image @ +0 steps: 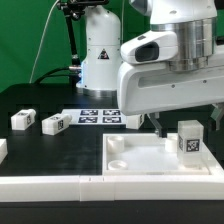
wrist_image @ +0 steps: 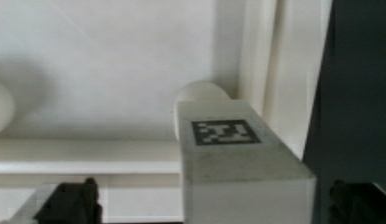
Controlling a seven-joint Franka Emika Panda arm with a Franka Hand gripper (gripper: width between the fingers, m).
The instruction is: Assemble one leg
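Nearest us in the exterior view, a long white bar (image: 60,186) runs across six o'clock. Just behind it lies the white tray (image: 135,160), and the leg (image: 188,140) stands upright on the tray at four o'clock, its tag facing us. The gripper (wrist_image: 213,203) is spread wide, with its fingertips (wrist_image: 69,200) flanking the leg, apparently without touching it. Small tagged blocks (image: 53,124) lie at nine o'clock, near the marker board (image: 98,117).

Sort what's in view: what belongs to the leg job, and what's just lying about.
Job in hand:
- the leg, upright on the white tray-like part
- open end effector

Lying about:
- two loose legs, on the exterior view's left
- the marker board
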